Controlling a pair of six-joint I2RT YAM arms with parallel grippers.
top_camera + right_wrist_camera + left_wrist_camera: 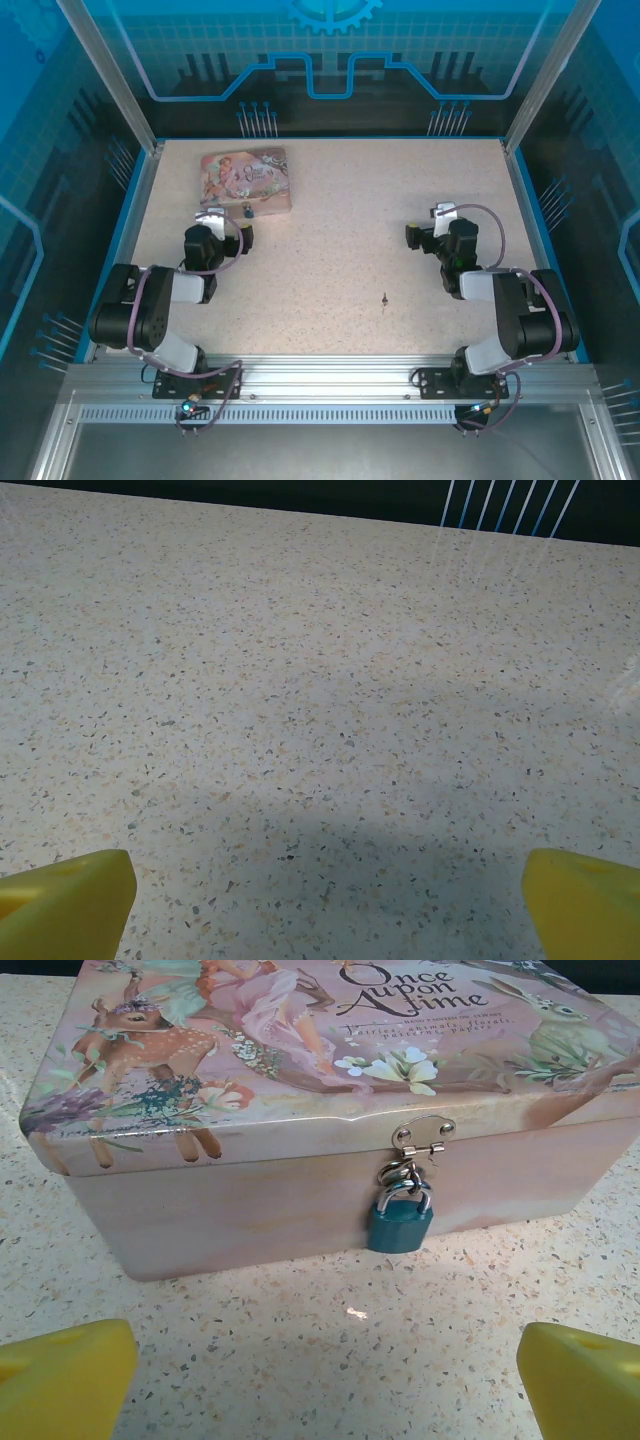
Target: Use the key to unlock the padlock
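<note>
Work on the lock is not started yet, as far as I can tell.

From up high, I see the pink picture tin box [245,177] sitting at the far left of the speckled beige table [330,250]. The tiny blue-teal padlock [247,211] with its thin silver loop hangs on the front of the box. The left gripper [227,220] sits just in front of it, near but not touching. The tiny dark metal key [384,299] lies alone on the table, closer to the near edge. It is between the two arms and well apart from the lock. The right gripper [430,222] is over on the right side, and it is not at the key. Both grippers hold nothing.

From the left wrist, the padlock [400,1222] is easy to see. Its loop goes through the little silver latch [425,1138] on the tin box [250,1200], and it looks shut. The left gripper [322,1385] is wide open. Its yellow fingers [65,1375] are far apart at the two bottom corners, with bare table between them.

From the right wrist, the right gripper [325,905] is wide open too. Its yellow fingers [65,900] are far apart, and there is just speckled table [320,700] in front.

I think every step is left to do: pick up the key, bring it to the lock, push it in and turn it.
</note>
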